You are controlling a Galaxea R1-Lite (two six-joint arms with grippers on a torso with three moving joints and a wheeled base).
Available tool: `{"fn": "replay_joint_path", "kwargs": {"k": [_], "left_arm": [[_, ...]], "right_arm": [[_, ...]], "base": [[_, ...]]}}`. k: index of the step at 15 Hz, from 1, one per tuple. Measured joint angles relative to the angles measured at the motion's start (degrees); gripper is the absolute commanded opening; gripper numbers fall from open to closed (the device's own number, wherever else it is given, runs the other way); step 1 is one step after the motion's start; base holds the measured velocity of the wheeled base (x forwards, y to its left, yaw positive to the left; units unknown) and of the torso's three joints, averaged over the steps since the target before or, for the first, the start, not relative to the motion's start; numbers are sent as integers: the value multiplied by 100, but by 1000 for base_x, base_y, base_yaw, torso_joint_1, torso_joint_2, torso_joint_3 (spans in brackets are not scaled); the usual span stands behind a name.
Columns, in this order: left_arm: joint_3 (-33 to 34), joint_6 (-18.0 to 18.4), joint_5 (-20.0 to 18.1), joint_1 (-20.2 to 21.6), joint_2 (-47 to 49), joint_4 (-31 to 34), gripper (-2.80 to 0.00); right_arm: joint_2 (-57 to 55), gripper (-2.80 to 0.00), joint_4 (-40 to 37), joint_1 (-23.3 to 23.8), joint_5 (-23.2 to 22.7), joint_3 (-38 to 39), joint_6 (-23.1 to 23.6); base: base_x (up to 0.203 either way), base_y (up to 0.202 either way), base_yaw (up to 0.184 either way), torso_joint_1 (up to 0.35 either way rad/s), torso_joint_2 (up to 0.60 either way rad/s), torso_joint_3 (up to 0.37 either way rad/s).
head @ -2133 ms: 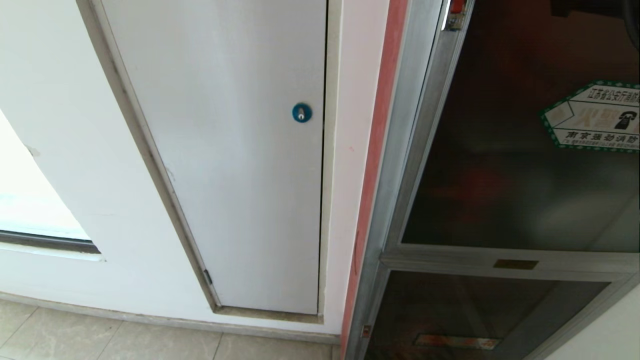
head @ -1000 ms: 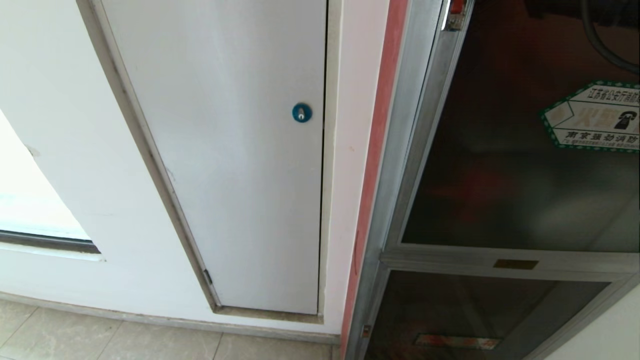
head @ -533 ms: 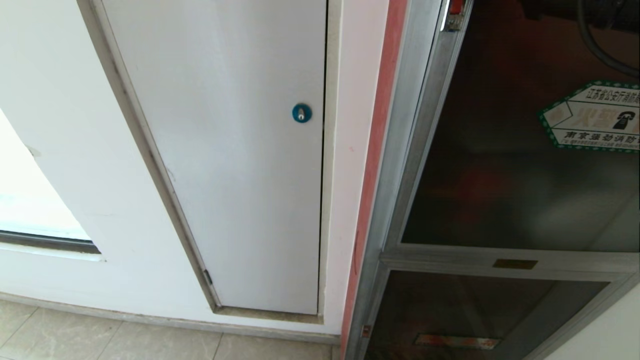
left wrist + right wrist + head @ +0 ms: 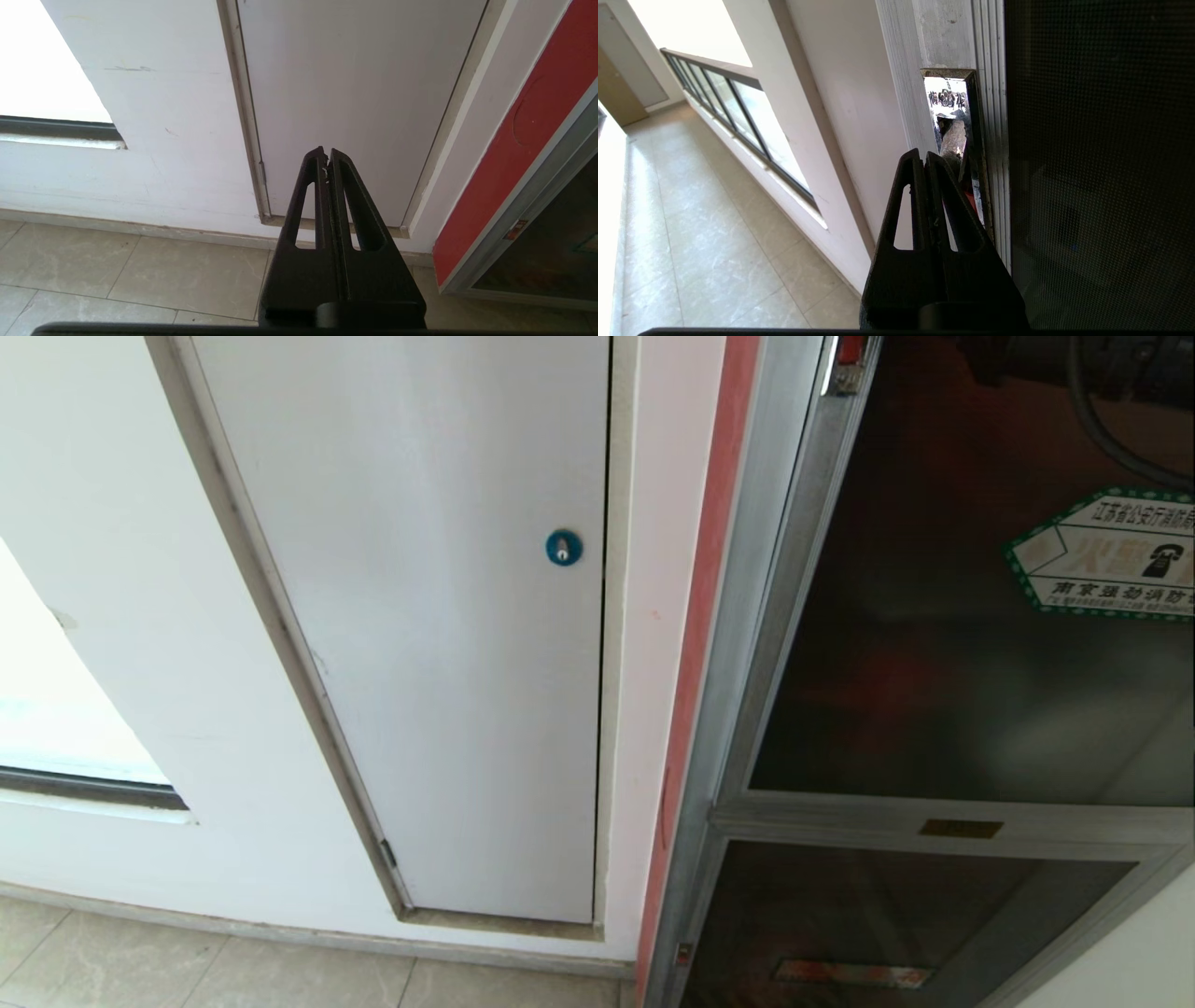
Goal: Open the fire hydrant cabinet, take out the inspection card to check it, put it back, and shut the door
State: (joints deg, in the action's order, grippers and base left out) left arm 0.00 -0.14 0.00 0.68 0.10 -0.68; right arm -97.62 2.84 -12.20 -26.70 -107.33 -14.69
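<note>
Place: corridor of a public building
Fittings: fire hydrant cabinet (image 4: 934, 663) set in the wall at 3 o'clock, white panel door (image 4: 448, 644) with blue lock (image 4: 563, 547) beside it
Floor: pale stone tiles (image 4: 714, 261)
Daylight: long low window band (image 4: 738, 116) running along the passage

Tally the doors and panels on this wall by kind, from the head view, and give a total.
White panel door with blue lock: 1
Larger upper glass door with hexagonal sticker: 1
Smaller lower glass panel: 1
Total: 3
</note>
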Motion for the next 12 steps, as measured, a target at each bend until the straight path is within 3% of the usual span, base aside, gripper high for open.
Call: {"fn": "replay_joint_path", "kwargs": {"k": [12], "left_arm": [[0,-2,0,0,0,2,-280]], "right_arm": [[-44,-280,-12,27,88,-2,6]], "base": [[0,0,0,0,0,0]]}}
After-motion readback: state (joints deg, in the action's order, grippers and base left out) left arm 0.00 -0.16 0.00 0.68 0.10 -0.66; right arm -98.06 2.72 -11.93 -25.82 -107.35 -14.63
